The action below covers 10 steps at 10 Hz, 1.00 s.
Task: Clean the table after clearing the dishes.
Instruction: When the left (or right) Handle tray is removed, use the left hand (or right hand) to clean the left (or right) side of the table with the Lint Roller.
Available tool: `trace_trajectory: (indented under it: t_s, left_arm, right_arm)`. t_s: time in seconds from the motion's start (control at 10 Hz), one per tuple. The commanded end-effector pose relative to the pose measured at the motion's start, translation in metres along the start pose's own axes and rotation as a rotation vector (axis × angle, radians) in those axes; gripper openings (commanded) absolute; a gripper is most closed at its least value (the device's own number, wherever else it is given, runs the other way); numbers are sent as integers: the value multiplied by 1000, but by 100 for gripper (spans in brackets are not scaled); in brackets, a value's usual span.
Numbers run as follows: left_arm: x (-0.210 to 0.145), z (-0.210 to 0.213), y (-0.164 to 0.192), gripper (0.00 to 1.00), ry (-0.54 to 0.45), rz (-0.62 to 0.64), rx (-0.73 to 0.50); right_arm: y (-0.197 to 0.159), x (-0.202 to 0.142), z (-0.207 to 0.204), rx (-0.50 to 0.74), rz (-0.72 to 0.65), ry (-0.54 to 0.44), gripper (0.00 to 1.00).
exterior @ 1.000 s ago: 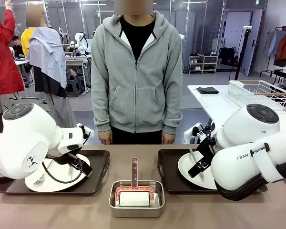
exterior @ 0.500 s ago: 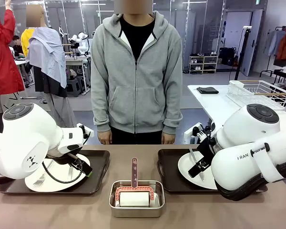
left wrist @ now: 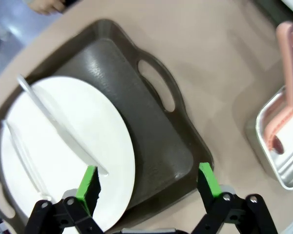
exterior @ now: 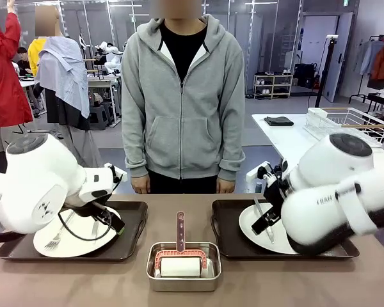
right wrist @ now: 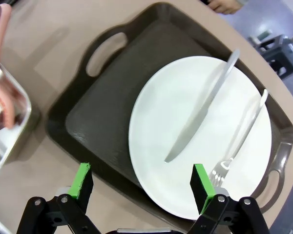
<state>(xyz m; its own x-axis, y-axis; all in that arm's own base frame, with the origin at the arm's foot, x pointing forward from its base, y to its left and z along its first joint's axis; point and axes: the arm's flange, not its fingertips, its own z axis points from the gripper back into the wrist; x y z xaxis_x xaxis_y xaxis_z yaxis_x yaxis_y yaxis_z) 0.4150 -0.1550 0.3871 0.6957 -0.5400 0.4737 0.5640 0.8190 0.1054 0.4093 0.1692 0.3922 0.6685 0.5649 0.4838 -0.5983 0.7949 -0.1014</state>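
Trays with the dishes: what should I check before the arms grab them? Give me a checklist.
1. Left gripper open: ok.
2. Right gripper open: ok.
3. Cutlery resting on the left plate and right plate: ok.
4. Plates clear of the closing path: not ok, each gripper overlaps its plate's edge.
5. Touching the left tray or right tray: no.
6. Person's hands off the table; steel pan apart from both trays: ok.

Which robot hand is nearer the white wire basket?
Right. The right gripper hovers over the dark brown tray nearest the white wire basket; the left gripper is across the taupe table.
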Motion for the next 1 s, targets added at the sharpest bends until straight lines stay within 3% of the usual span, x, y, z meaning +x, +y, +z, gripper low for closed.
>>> trace_trajectory:
  t_s: [0.0, 0.1, 0.3, 0.4, 0.6, 0.9]
  left_arm:
    - [35, 32, 42, 100, 51, 14, -238]
    - [43, 49, 61, 100, 20, 47, -368]
    - [36, 88, 115, 100, -96, 230, -786]
    - [9, 111, 155, 100, -179, 493, -1035]
    - [-73, 134, 206, 100, -364, 730, -1104]
    - [-240, 158, 272, 100, -606, 1117, -1012]
  right_arm:
    - [-42, 42, 36, 228, -44, 81, 100]
    - [-56, 55, 51, 346, -63, 86, 100]
    - [-99, 54, 83, 694, -302, 17, 100]
    - [-132, 29, 103, 883, -485, -101, 100]
    - [-187, -57, 135, 1031, -762, -405, 100]
    - [-242, -213, 178, 965, -1045, -700, 100]
